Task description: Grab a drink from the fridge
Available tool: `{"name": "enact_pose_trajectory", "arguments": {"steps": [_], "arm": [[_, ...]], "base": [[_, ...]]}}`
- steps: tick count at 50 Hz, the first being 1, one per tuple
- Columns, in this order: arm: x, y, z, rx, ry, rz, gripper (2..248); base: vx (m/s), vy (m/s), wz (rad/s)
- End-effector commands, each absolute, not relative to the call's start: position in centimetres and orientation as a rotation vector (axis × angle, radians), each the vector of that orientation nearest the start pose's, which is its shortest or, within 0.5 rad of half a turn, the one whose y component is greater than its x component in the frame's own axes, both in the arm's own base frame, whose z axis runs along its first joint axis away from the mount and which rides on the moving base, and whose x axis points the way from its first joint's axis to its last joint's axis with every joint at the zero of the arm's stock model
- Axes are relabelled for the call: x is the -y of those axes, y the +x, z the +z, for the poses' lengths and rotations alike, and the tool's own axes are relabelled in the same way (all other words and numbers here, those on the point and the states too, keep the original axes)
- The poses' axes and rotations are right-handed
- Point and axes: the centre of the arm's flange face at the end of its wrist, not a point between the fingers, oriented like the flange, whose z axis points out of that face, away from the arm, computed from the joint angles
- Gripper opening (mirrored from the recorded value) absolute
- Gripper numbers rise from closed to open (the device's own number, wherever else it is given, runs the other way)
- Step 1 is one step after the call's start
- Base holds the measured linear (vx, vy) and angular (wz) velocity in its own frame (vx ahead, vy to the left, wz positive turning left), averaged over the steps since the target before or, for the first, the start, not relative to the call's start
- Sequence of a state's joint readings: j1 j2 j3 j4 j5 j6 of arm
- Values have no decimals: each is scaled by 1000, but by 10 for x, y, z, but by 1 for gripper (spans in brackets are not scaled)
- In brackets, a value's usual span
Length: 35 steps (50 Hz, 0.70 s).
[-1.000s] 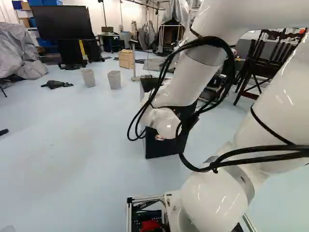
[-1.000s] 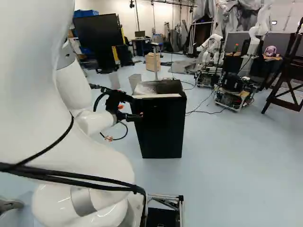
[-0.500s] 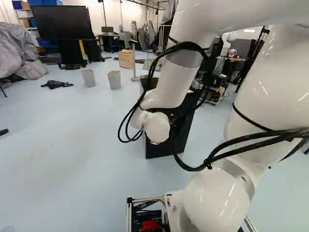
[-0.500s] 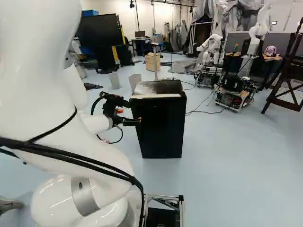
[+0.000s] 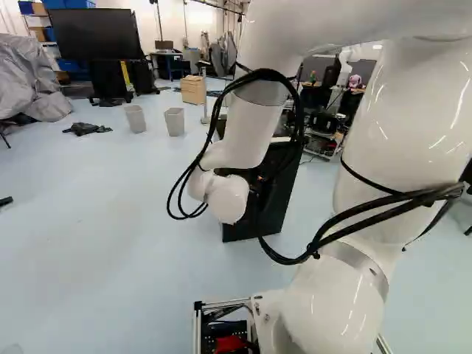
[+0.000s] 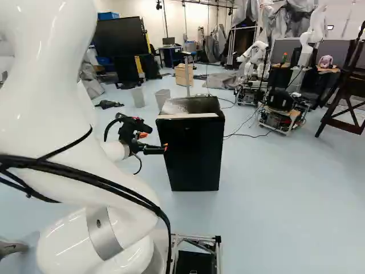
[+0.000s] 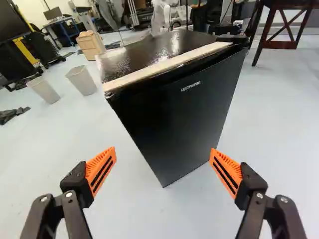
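Observation:
The gripper stands at the near left side of the black fridge in the right base view, below the level of its top. In the wrist view the gripper is open, its orange pads wide apart with nothing between them. Ahead of it the fridge stands at an angle, its door closed and a pale strip along the top front edge. My arm hides part of the fridge in the left base view. No drink shows.
Two grey bins stand on the floor beyond the fridge, with a wooden cabinet farther back. Another robot is in the background. A dark wooden chair frame is at the right of the right base view.
My arm has swung leftward in the left base view, taking the open gripper a little left and lower relative to the fridge. The base and the fridge have stayed put.

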State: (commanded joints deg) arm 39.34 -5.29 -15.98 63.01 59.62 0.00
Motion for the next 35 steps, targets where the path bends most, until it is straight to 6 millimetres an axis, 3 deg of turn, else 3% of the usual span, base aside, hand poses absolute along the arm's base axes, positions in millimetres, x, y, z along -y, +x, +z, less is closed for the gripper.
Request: {"name": "enact_pose_trajectory", "arguments": {"steps": [15, 35], "arm": [[-159, 280, 324, -670, -2617, -1729, 247], [-193, 298, 323, -626, -2594, -1725, 247]], "base": [[0, 0, 0], [0, 0, 0]]}}
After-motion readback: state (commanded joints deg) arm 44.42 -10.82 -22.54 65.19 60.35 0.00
